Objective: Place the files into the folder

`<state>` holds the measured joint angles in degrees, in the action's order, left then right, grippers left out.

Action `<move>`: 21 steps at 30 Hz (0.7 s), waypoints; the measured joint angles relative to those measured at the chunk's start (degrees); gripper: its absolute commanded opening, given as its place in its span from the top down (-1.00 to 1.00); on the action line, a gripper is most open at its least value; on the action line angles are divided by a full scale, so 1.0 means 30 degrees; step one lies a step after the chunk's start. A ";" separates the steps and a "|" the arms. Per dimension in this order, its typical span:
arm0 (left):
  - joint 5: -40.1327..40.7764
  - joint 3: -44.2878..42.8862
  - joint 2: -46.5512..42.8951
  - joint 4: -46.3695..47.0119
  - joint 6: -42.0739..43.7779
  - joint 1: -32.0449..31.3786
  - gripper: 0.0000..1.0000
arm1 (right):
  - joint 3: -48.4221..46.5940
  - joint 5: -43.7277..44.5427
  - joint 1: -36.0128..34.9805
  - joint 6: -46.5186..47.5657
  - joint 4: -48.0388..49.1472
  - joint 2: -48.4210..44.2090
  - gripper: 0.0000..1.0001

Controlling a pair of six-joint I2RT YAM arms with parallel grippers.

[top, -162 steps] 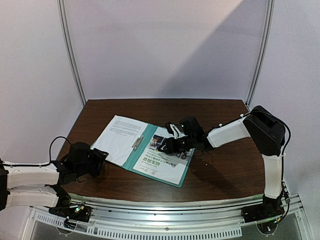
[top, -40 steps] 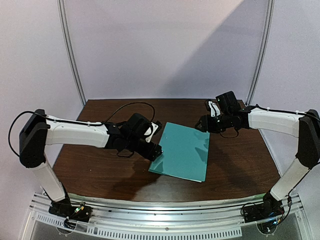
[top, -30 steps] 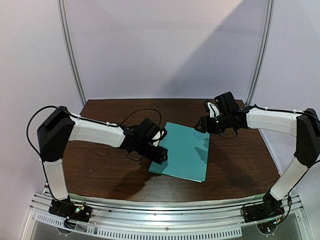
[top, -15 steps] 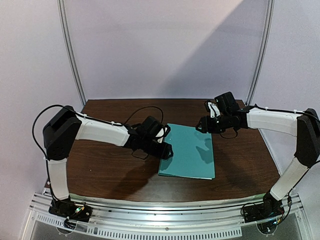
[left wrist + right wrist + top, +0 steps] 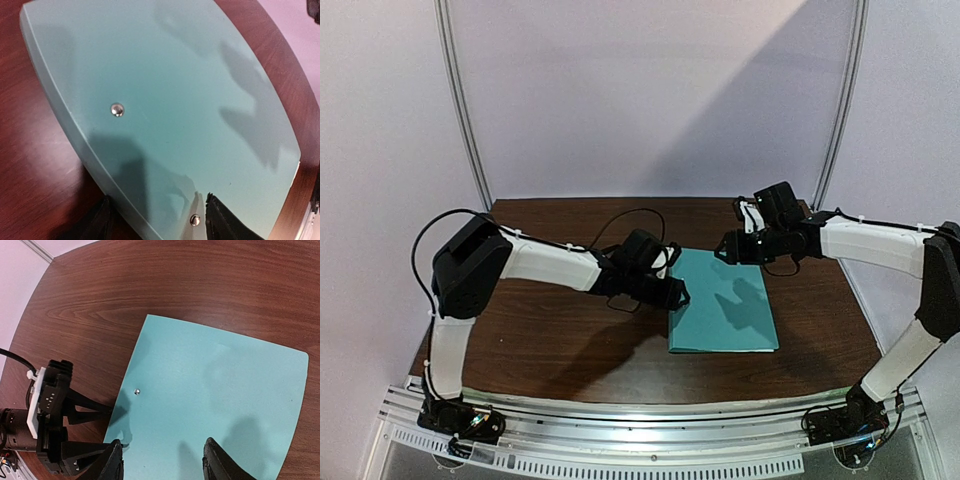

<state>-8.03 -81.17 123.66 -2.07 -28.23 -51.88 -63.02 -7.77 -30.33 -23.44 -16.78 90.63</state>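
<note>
The folder [image 5: 722,315] lies shut on the table, a plain teal cover with two small metal rivets near its spine [image 5: 117,109]. The files are hidden; no sheet shows. My left gripper [image 5: 675,296] is low at the folder's left spine edge, open. One finger [image 5: 97,225] rests on the wood beside the spine, the other [image 5: 225,222] over the cover. My right gripper [image 5: 725,247] hovers open above the folder's far edge [image 5: 215,325], with nothing between its fingers [image 5: 112,462].
The dark wooden table [image 5: 540,340] ends at a metal rail [image 5: 640,430] along the near side. Pale walls and two slanted poles [image 5: 460,100] close in the back. The left gripper's black and white body [image 5: 50,420] shows in the right wrist view.
The folder was open with the sheets showing, then shut. Over the last second it slid right and turned square, the left gripper moving right along its spine. The right arm barely moved.
</note>
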 measured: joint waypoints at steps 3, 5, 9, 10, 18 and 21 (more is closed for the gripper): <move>-0.0262 -0.0481 0.0386 0.0226 -0.0058 -0.0168 -0.30 | 0.0080 0.0204 0.0000 0.0146 -0.0015 -0.0284 -0.08; -0.0321 -0.0459 0.0393 0.0474 -0.0051 -0.0299 -0.37 | 0.0204 0.0372 -0.0007 0.0291 -0.0051 -0.0510 -0.10; -0.0080 0.0211 -0.0452 0.1246 0.0233 -0.0481 -0.50 | 0.0372 0.0605 0.0000 0.0692 -0.0124 -0.1326 -0.18; 0.0248 0.0583 -0.1137 0.1319 0.0401 -0.0495 -0.53 | 0.0415 0.0634 0.0000 0.0780 -0.0109 -0.1617 -0.21; 0.3468 0.2433 -0.7825 0.1800 0.2397 -0.0321 -0.86 | 0.0525 0.0627 0.0000 0.1617 0.0641 -0.4342 -0.90; 0.5100 0.3228 -1.0848 0.2076 0.3344 -0.0189 -0.95 | 0.0590 0.0627 0.0000 0.1807 0.1202 -0.5238 -0.98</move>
<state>7.27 -71.48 91.11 4.16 -18.20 -52.45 -61.25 -5.89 -30.33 -18.02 -13.17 74.91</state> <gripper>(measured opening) 0.939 0.964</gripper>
